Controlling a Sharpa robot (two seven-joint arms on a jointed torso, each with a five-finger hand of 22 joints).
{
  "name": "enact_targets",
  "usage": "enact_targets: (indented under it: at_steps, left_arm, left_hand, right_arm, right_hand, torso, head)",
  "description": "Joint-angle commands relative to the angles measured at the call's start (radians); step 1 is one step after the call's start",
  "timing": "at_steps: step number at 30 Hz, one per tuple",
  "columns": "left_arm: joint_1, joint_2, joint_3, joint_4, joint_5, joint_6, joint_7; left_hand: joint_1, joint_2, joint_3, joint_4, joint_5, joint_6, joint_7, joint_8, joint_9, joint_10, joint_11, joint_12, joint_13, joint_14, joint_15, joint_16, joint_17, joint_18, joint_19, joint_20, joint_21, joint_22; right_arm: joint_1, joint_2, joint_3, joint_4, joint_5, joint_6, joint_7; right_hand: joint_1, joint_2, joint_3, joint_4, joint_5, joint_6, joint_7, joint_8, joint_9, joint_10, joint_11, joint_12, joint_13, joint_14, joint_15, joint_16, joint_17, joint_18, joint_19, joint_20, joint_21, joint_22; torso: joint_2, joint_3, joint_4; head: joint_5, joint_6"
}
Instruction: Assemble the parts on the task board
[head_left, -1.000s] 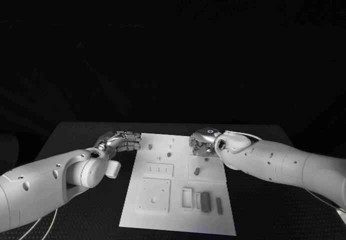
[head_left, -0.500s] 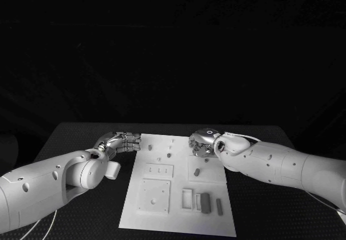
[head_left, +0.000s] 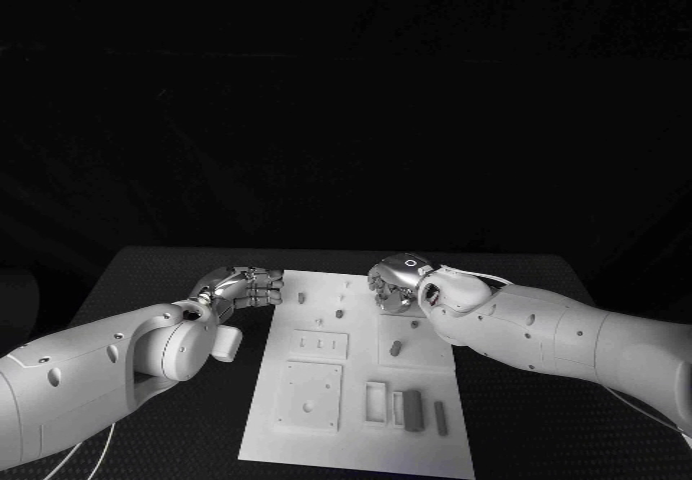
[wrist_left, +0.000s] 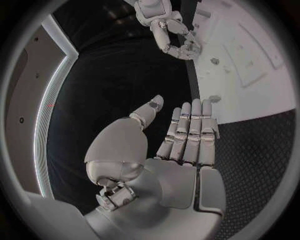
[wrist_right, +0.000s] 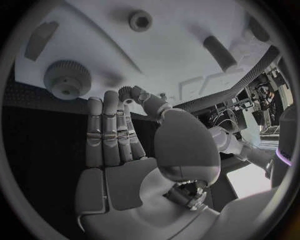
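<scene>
- Our right hand (head_left: 397, 280) hovers over the board's (head_left: 325, 400) far right corner, fingers curled, grasping a small gear.
- The larger gear (wrist_right: 66, 78) stands on the board just beyond those fingertips, nearer this hand.
- Our left hand (head_left: 242, 286) waits released beside the board's far left edge.

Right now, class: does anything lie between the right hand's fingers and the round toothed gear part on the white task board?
Nothing visible does. The right hand holds a small gear, and its fingers point toward the round toothed gear part on the white task board; only bare board shows between them.
</scene>
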Motion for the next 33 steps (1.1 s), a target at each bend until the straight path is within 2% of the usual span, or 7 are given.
enact_targets:
  at_steps: [1, 10, 18, 20, 27, 32, 33]
  left_arm:
    - [0.001, 0.003, 0.001, 0.001, -0.004, 0.015, 0.008]
    - [0.001, 0.009, 0.001, -0.002, -0.004, 0.016, 0.008]
    - [0.001, 0.010, 0.001, 0.001, -0.004, 0.017, 0.008]
    - [0.001, 0.008, 0.001, 0.004, -0.004, 0.016, 0.007]
    - [0.002, 0.003, 0.002, 0.013, -0.004, 0.014, 0.007]
    - [0.002, 0.004, 0.002, 0.013, -0.004, 0.013, 0.007]
    - [0.002, 0.005, 0.002, 0.013, -0.004, 0.013, 0.007]
  left_hand:
    - [-0.001, -0.001, -0.005, 0.001, 0.004, 0.003, 0.003, -0.007, -0.001, 0.001, 0.003, -0.004, -0.001, 0.007, 0.002, -0.004, 0.001, -0.005, 0.007, -0.002, -0.006, -0.002]
    - [-0.001, -0.001, -0.005, 0.001, 0.004, 0.004, 0.004, -0.007, -0.001, 0.002, 0.003, -0.005, -0.002, 0.007, 0.002, -0.004, 0.002, -0.006, 0.007, -0.003, -0.007, -0.002]
    - [-0.001, -0.001, -0.005, 0.001, 0.004, 0.004, 0.004, -0.007, -0.001, 0.002, 0.003, -0.005, -0.002, 0.007, 0.002, -0.004, 0.002, -0.006, 0.007, -0.003, -0.007, -0.002]
    - [-0.001, -0.001, -0.005, 0.001, 0.004, 0.004, 0.004, -0.007, -0.001, 0.002, 0.003, -0.005, -0.002, 0.007, 0.002, -0.004, 0.002, -0.006, 0.007, -0.003, -0.007, -0.002]
    - [-0.001, -0.002, -0.005, 0.001, 0.004, 0.004, 0.004, -0.007, -0.002, 0.002, 0.003, -0.005, -0.002, 0.008, 0.002, -0.005, 0.002, -0.006, 0.007, -0.003, -0.007, -0.002]
    - [-0.001, -0.002, -0.005, 0.001, 0.004, 0.004, 0.004, -0.007, -0.002, 0.002, 0.003, -0.006, -0.002, 0.008, 0.002, -0.005, 0.002, -0.006, 0.007, -0.003, -0.007, -0.002]
    - [-0.001, -0.002, -0.005, 0.001, 0.004, 0.004, 0.004, -0.008, -0.002, 0.002, 0.003, -0.006, -0.002, 0.008, 0.002, -0.005, 0.003, -0.006, 0.007, -0.003, -0.008, -0.002]
  right_arm:
    - [0.002, 0.016, 0.001, -0.002, -0.055, -0.036, -0.045]
    - [0.007, 0.083, 0.001, -0.044, -0.092, -0.061, -0.060]
    - [0.008, 0.138, 0.001, -0.090, -0.120, -0.088, -0.071]
    - [0.008, 0.148, 0.001, -0.101, -0.122, -0.091, -0.071]
    - [0.010, 0.171, 0.001, -0.127, -0.139, -0.116, -0.074]
    - [0.013, 0.179, 0.001, -0.133, -0.152, -0.128, -0.079]
    - [0.014, 0.181, 0.001, -0.134, -0.154, -0.128, -0.079]
  right_hand:
    - [-0.005, -0.002, 0.009, 0.000, 0.003, 0.009, -0.001, 0.005, 0.001, 0.008, -0.002, 0.003, 0.040, 0.003, -0.008, 0.006, 0.002, 0.046, 0.001, -0.008, 0.006, 0.024]
    - [-0.007, -0.004, 0.010, 0.000, 0.003, 0.009, -0.001, 0.004, 0.002, 0.007, -0.003, 0.001, 0.042, 0.006, -0.008, 0.009, 0.004, 0.046, 0.003, -0.010, 0.010, 0.024]
    - [-0.007, -0.004, 0.010, 0.000, 0.003, 0.009, -0.001, 0.004, 0.002, 0.007, -0.003, 0.001, 0.042, 0.006, -0.008, 0.009, 0.004, 0.046, 0.003, -0.010, 0.010, 0.024]
    - [-0.007, -0.004, 0.010, 0.000, 0.003, 0.009, -0.001, 0.004, 0.002, 0.007, -0.003, 0.001, 0.042, 0.006, -0.008, 0.009, 0.004, 0.046, 0.003, -0.010, 0.010, 0.024]
    - [-0.008, -0.008, 0.013, 0.000, 0.003, 0.008, -0.001, 0.002, 0.004, 0.006, -0.003, -0.001, 0.044, 0.014, -0.010, 0.017, 0.009, 0.046, 0.009, -0.014, 0.021, 0.025]
    - [-0.007, -0.010, 0.014, 0.000, 0.003, 0.009, -0.001, 0.002, 0.004, 0.006, -0.003, -0.002, 0.045, 0.014, -0.010, 0.018, 0.010, 0.046, 0.010, -0.015, 0.023, 0.025]
    - [-0.007, -0.010, 0.015, 0.000, 0.003, 0.009, -0.001, 0.002, 0.005, 0.006, -0.004, -0.002, 0.045, 0.014, -0.010, 0.019, 0.011, 0.046, 0.010, -0.015, 0.024, 0.025]
  torso:
    - [0.001, 0.0001, 0.0007]
    - [0.002, 0.0003, 0.0006]
    - [0.003, -0.0012, 0.0048]
    - [0.003, -0.0005, 0.0042]
    - [0.007, -0.0055, 0.0172]
    - [0.011, -0.0082, 0.0219]
    - [0.011, -0.0077, 0.0208]
  head:
    - [0.002, 0.007]
    - [0.005, 0.016]
    - [0.008, 0.024]
    - [0.011, 0.022]
    - [0.004, 0.024]
    - [-0.001, 0.028]
    - [0.000, 0.028]
